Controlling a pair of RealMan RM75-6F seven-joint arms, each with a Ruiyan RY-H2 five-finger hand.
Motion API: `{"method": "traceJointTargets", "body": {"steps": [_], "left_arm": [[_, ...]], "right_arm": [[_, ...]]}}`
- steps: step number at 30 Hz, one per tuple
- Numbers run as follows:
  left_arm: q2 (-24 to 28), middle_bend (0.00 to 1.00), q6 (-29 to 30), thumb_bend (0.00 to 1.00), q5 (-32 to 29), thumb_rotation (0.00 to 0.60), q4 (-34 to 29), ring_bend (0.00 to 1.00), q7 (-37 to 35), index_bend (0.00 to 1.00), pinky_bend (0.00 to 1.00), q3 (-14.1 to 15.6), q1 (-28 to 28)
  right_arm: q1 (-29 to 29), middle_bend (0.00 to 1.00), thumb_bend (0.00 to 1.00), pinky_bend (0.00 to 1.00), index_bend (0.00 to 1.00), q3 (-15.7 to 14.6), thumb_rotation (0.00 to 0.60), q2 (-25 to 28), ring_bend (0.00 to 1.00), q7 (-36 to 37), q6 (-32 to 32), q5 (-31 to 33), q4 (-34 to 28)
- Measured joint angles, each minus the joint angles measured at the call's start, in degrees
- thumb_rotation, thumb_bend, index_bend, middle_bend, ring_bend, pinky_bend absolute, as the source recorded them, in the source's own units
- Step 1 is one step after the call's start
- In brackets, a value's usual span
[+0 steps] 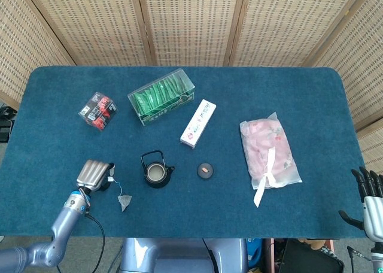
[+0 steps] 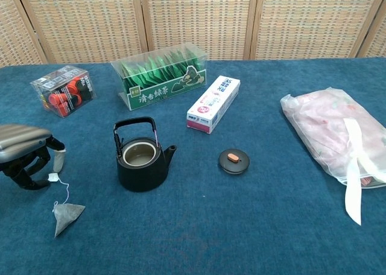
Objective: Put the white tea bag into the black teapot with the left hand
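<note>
The white tea bag (image 1: 125, 202) (image 2: 66, 214) lies flat on the blue cloth at the front left. Its string runs up to a small paper tag (image 2: 53, 178). My left hand (image 1: 94, 176) (image 2: 24, 154) hangs over that tag with fingers bent downward; one pale fingertip (image 2: 58, 160) is just above the tag, and I see nothing held. The black teapot (image 1: 157, 171) (image 2: 142, 160) stands lidless to the right of the hand, its handle upright. Off the table's front right corner is my right hand (image 1: 371, 201), fingers spread and empty.
The teapot's lid (image 1: 205, 170) (image 2: 234, 160) lies right of the pot. Behind are a clear box of green tea packets (image 2: 161, 76), a white carton (image 2: 213, 104) and a red-black pack (image 2: 63, 90). A pink plastic bag (image 2: 329, 133) lies at the right.
</note>
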Motion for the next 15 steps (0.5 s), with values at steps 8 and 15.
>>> {"method": "traceJointTargets", "body": {"steps": [8, 15], "left_arm": [[-0.3, 0.78, -0.7, 0.41, -0.9, 0.6, 0.4, 0.74, 0.0, 0.52, 0.67, 0.1, -0.2], [-0.4, 0.78, -0.9, 0.42, -1.2, 0.6, 0.6, 0.74, -0.1, 0.53, 0.67, 0.2, -0.3]], "right_arm": [[-0.1, 0.12, 0.17, 0.08, 0.11, 0.0, 0.6, 0.1, 0.03, -0.1, -0.1, 0.2, -0.1], [-0.2, 0.12, 0.17, 0.08, 0.11, 0.0, 0.6, 0.2, 0.03, -0.4, -0.1, 0.3, -0.4]]}}
